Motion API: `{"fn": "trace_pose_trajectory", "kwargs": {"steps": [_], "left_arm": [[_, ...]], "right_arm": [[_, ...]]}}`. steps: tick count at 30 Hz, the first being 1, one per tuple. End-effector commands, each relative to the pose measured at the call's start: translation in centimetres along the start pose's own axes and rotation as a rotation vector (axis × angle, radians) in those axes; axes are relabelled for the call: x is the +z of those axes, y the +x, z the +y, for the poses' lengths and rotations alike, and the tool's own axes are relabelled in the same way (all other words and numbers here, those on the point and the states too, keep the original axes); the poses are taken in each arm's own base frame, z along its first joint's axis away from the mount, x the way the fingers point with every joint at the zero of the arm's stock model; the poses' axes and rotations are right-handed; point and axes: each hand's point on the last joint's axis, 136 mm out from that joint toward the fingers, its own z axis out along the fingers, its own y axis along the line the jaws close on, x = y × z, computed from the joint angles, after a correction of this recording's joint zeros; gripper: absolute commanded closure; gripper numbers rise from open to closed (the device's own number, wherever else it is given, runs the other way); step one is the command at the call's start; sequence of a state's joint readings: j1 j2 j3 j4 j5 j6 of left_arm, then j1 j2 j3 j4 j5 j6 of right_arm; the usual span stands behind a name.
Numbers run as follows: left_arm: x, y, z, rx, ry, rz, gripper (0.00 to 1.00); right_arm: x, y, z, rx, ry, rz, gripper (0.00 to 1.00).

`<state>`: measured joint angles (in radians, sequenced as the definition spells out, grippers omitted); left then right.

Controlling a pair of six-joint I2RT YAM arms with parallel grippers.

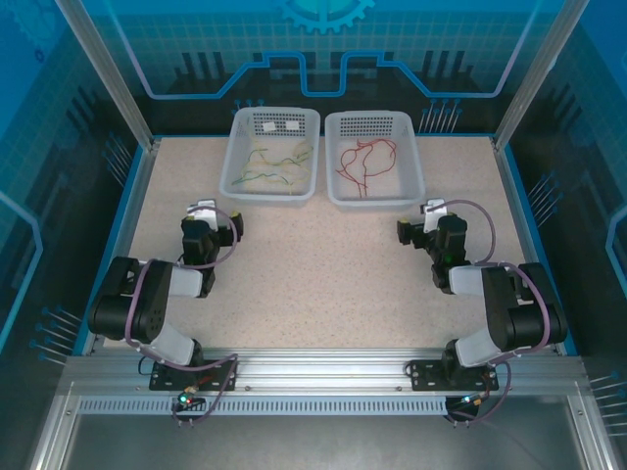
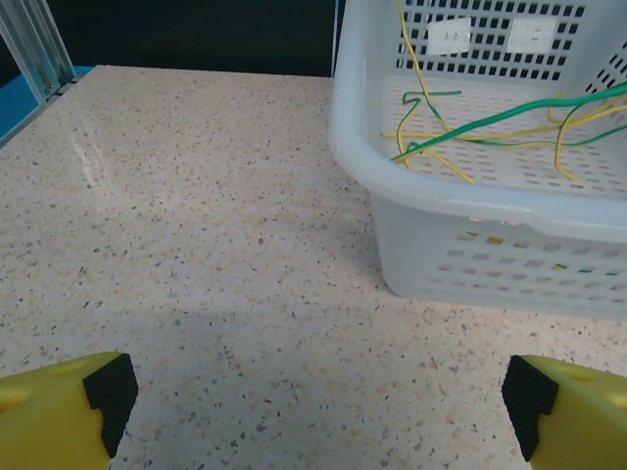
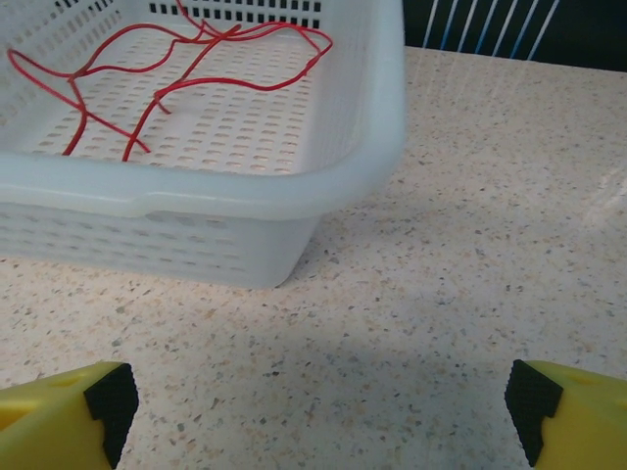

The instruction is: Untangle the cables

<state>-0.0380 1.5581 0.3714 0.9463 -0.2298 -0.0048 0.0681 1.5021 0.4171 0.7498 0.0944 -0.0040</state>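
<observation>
Surroundings: speckled tabletop [image 1: 313, 274] inside blue enclosure panels [image 1: 49, 147]. Two white perforated baskets stand side by side at the far edge. The left basket [image 1: 269, 196] holds the yellow-green cables [image 1: 274, 164]. The right basket [image 1: 377, 203] holds the red cables [image 1: 364, 164].

In the way: each basket's near wall stands between its cables and the gripper facing it.

Top view: both arms are folded low near the front rail. Each gripper points toward its own basket and is apart from it.

Left wrist view: shows the near-left corner of the left basket. Green and yellow strands cross loosely over the perforated floor. One yellow strand rises toward the back wall, near two white labels [image 2: 451, 36]. An aluminium post [image 2: 34, 44] is at the upper left.

Right wrist view: shows the near-right corner of the right basket. The red strands loop and cross one another over the floor.

Left gripper [image 2: 318, 401]: spread wide, with the yellow fingers and black pads [image 2: 108, 392] at the bottom corners and bare tabletop between them. The yellow-green cables lie ahead and to its right, inside the basket and well apart from it.

Right gripper [image 3: 318, 401]: spread wide in the same way over bare tabletop. The red cables lie ahead and to its left, inside the basket and well apart from it.
</observation>
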Motion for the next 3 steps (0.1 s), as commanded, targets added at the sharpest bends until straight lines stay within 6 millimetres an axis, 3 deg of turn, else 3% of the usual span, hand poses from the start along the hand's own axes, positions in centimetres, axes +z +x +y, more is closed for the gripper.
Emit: {"fn": "trace_pose_trajectory", "kwargs": {"steps": [1, 3], "left_arm": [[-0.05, -0.10, 0.03, -0.015, 0.010, 0.004, 0.01], [-0.04, -0.10, 0.03, -0.015, 0.010, 0.004, 0.01]], "right_arm": [[0.21, -0.72, 0.21, 0.006, -0.037, -0.012, 0.00], [0.20, -0.76, 0.24, 0.004, -0.038, -0.015, 0.00]]}}
